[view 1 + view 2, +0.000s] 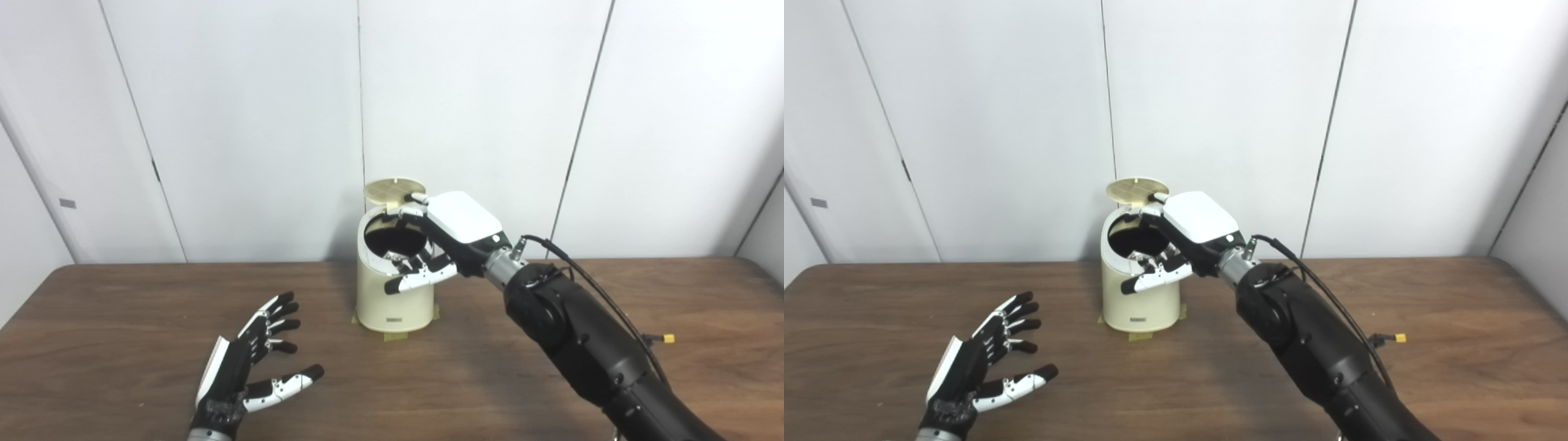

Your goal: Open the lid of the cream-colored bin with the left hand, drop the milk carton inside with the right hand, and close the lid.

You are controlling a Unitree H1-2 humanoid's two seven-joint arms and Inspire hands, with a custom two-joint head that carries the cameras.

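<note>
- Two arms reach over a brown wooden table (122,294) that fills the lower half of both views, with pale wall panels (245,122) behind it.
- Right arm (588,343), black and bulky, runs from the lower right corner up toward the middle, a dark cable (588,275) looping along its top; a small yellow connector (667,338) lies on the table just beside it.
- Bin (395,300), cream-colored, stands upright near the table's far edge at the middle, with bits of tape (392,336) showing at its base. Its mouth is uncovered and dark inside.
- Right hand (441,242) hangs over the bin's mouth, white back turned up, fingers (413,278) curled downward over the near rim. No carton shows in its grasp, but the palm side is hidden, so I cannot tell whether anything is held.
- Left hand (251,361) sits low over the table's near left part, well apart from the bin, palm turned toward the middle, fingers spread wide with nothing between them.
- Lid (394,190), a round cream disc, stands tipped up behind the bin's mouth; one right fingertip is close against its front edge.
- Milk carton cannot be seen on the table or in either hand; the bin's interior is too dark to tell.
</note>
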